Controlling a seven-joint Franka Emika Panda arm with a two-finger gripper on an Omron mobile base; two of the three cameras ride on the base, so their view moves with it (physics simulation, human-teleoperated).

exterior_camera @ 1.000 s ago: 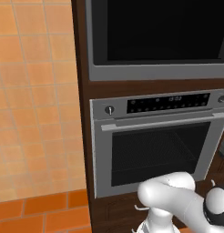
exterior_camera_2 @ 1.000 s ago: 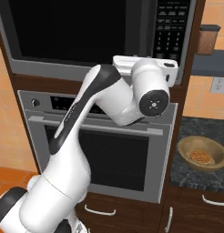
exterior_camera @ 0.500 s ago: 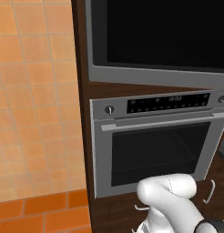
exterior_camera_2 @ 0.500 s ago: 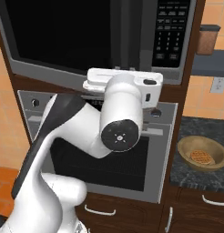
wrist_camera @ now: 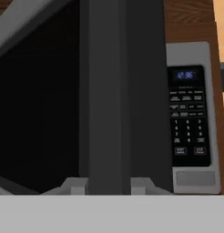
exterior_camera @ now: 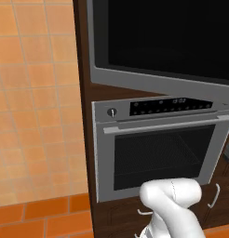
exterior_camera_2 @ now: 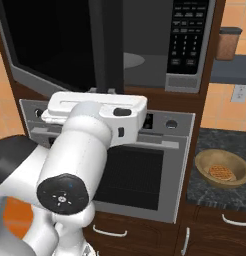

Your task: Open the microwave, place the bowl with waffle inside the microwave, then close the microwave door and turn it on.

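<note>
The microwave door (exterior_camera_2: 55, 45) is swung partly open, its dark handle bar (wrist_camera: 104, 95) clamped between the gripper (wrist_camera: 104, 187) fingers to clear the cavity for the waffle bowl (exterior_camera_2: 222, 168), waiting on the counter beside the oven.

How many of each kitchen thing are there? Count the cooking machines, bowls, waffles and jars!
Microwave: 1
Oven: 1
Bowl: 1
Waffle: 1
Jar: 1
Total: 5

The claw (wrist_camera: 108, 185) grips the dark bar (wrist_camera: 104, 91) of the microwave door (wrist_camera: 36, 104), keypad (wrist_camera: 189, 118) beside.
</note>
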